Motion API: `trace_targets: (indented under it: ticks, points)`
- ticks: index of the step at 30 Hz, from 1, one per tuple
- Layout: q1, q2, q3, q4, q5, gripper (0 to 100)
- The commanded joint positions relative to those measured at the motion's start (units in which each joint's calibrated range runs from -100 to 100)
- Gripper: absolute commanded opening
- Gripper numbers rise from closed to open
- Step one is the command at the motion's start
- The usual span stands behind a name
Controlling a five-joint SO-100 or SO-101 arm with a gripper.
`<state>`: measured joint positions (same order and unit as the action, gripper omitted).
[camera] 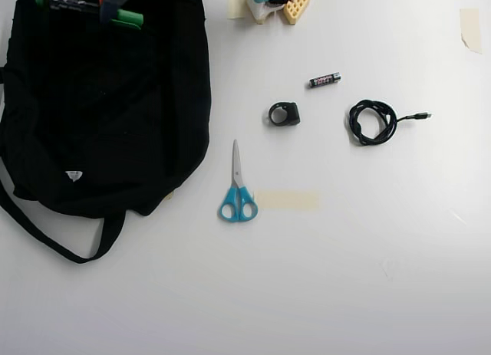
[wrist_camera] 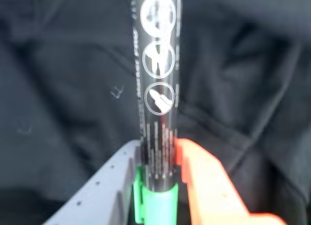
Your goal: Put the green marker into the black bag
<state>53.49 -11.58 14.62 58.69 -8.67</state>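
The gripper (wrist_camera: 160, 186) is clamped on the green marker (wrist_camera: 156, 89), with a finger on each side near its green end. The black bag (wrist_camera: 58, 79) lies right under the gripper, so the marker has been picked up and carried over. Still to do, I think: let go so it drops inside.

The green marker (wrist_camera: 156, 89) bears three white round symbols on its dark barrel. The pale lettering beside and below them is too blurred to read.
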Motion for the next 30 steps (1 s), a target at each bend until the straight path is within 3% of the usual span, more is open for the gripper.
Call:
trace_targets:
  ticks: [1,4,12,15,17,21,26,28,30]
  points:
    - [2.0,8.1,-1.1,-6.4,3.1,2]
    - [1.3,14.5,-1.3,-12.6,4.6,2]
    - [-1.4,15.5,-1.2,-12.6,4.5,3]
    - [-1.4,15.4,-0.6,-12.6,4.3,22]
    - [-1.3,15.4,-1.2,-12.6,4.1,29]
    - [-1.1,15.4,-1.2,-12.6,4.1,34]
    - [-2.2,14.2,-0.5,-11.8,3.9,30]
    - [-4.8,14.0,-1.6,-11.8,3.9,2]
    - [-8.8,11.2,-1.3,-11.1,1.9,2]
